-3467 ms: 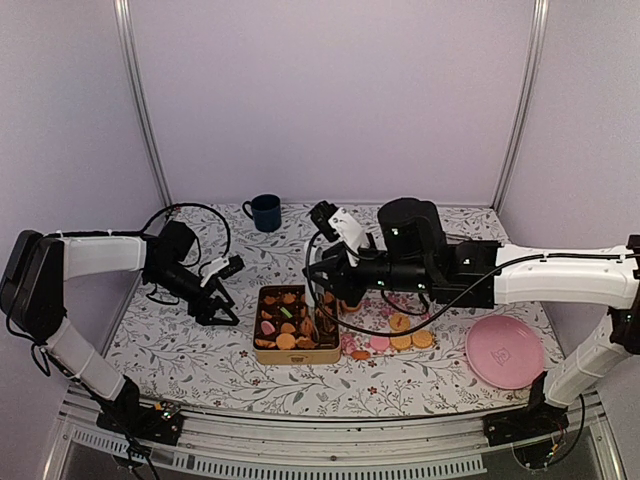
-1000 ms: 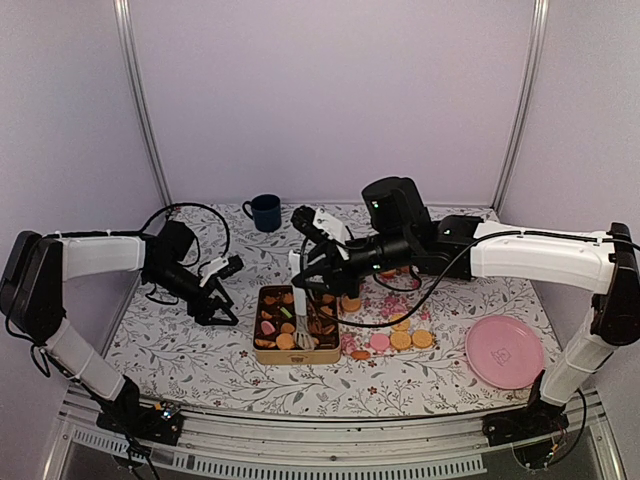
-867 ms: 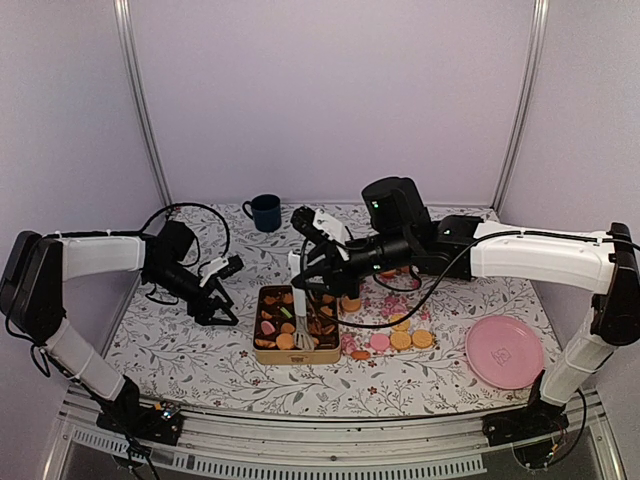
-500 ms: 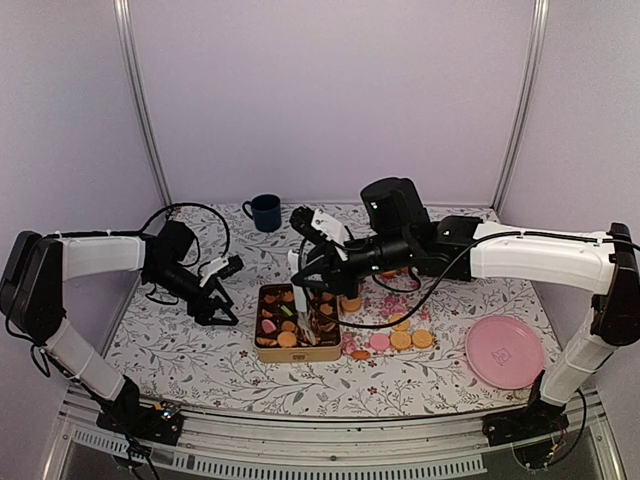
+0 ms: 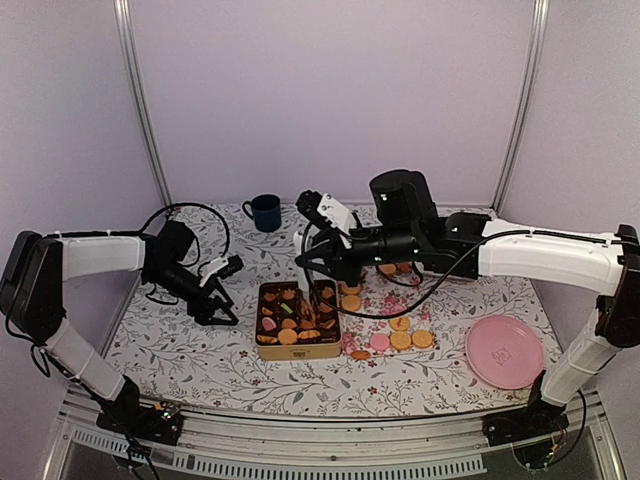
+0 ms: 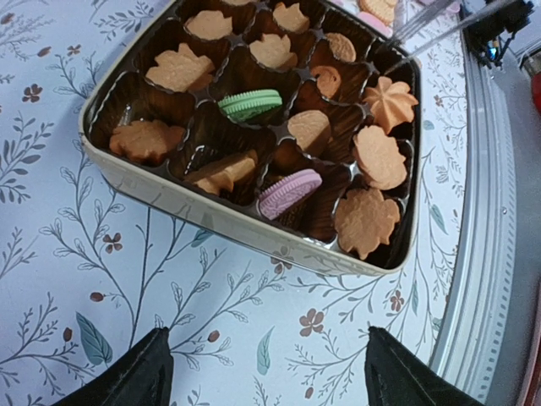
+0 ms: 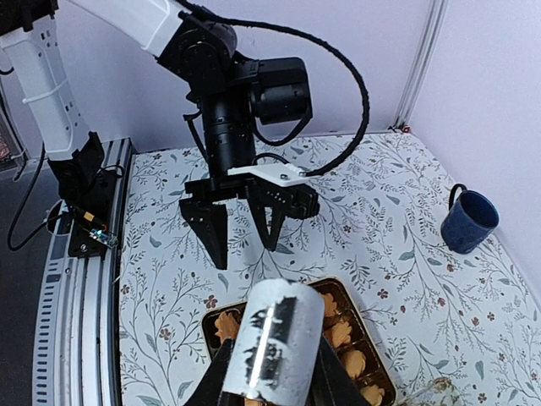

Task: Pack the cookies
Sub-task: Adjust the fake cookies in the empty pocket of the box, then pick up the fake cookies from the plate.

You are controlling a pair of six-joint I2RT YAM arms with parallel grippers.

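The right hand [image 5: 312,268] has stayed above the tin [image 5: 297,353] since a second ago. It now hangs above the tin's 12 o'clock rim, fingers clenched on a white cylinder [image 7: 277,338] with black marks. The left hand [image 5: 215,300] has not shifted: it sits low over the desk [image 5: 180,350] at 9 o'clock of the tin, fingers spread wide, released.

Most cookies [image 6: 368,222] lie in the tin's brown moulded cups. They are golden-orange leaf, flower and round shapes, plus one green sandwich cookie [image 6: 250,103] and one pink sandwich cookie [image 6: 289,193]. The loose cookies [image 5: 400,340], round, orange and pink, lie flat on the desk at 3 o'clock of the tin, between it and the pink plate [image 5: 505,352]. A blue mug [image 5: 265,212] stands at 11 o'clock.
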